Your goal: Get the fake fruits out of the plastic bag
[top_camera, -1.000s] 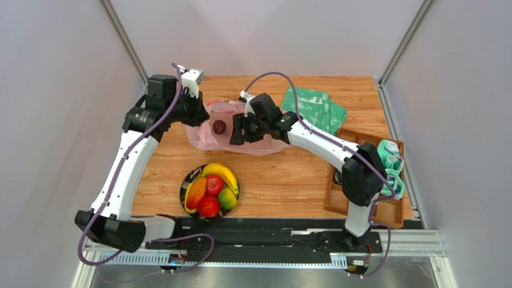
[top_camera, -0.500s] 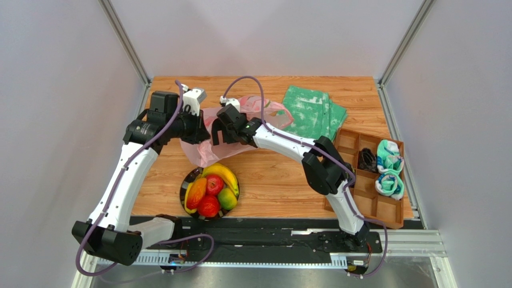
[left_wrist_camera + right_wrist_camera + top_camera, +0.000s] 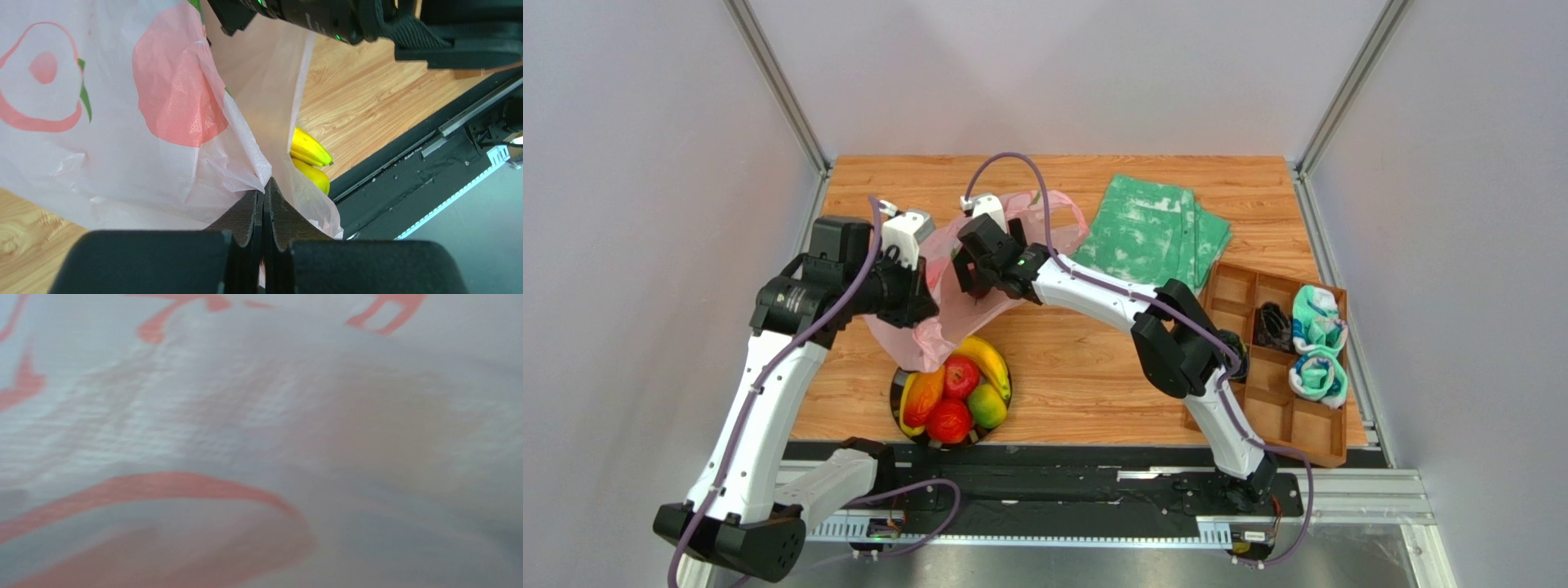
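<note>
The translucent pink plastic bag [image 3: 906, 341] is lifted off the table and hangs between both grippers, its lower end over the far edge of a black plate [image 3: 897, 390]. My left gripper [image 3: 925, 300] is shut on a fold of the bag [image 3: 123, 122], fingertips pressed together [image 3: 265, 191]. My right gripper [image 3: 967, 272] is pushed into the bag's upper part; its wrist view shows only blurred bag plastic [image 3: 245, 416], so its jaws are hidden. On the plate lie bananas [image 3: 984, 357], red apples [image 3: 949, 420], an orange and a mango [image 3: 987, 403]. The bananas also show in the left wrist view [image 3: 310, 150]. The plum is partly hidden.
A folded green-and-white cloth [image 3: 1149, 233] lies at the back right. A wooden compartment tray [image 3: 1286, 423] at the right edge holds teal cloth [image 3: 1315, 337] and a black cable [image 3: 1269, 326]. A black rail [image 3: 1075, 472] runs along the near table edge.
Both grippers moved down, and the left one toward the near edge, pulling the bag until it hangs over the plate. The dark plum seen in the bag earlier now shows only in part.
</note>
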Robot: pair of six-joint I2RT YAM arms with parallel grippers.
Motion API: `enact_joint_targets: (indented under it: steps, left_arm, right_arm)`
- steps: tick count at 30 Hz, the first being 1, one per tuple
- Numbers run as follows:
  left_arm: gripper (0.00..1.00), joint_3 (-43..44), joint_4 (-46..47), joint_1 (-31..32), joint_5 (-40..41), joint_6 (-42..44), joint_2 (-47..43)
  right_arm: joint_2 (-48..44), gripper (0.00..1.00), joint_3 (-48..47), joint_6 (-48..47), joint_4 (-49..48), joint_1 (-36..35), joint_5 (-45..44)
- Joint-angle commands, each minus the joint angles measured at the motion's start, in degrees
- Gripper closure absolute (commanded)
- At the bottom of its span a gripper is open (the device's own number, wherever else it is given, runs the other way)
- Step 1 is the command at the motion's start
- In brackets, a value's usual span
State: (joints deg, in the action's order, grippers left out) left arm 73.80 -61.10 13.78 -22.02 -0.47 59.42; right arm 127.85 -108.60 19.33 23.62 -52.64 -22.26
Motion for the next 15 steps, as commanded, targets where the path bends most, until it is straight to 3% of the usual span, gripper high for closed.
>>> enact_joint_targets:
  steps: [1,15]
  left_arm:
    - [1.00,-2.87,-1.57,-0.16,-0.74,1.53,-3.43]
    - [1.00,-7.00,-0.16,-0.25,-2.24,1.26,-4.93]
  right_arm:
    - [2.57,0.07,-3.28,-4.04,-4.28,-0.97,-0.86]
    - [6.70,0.15,-8.29,-10.01,-5.51,-4.05,11.70]
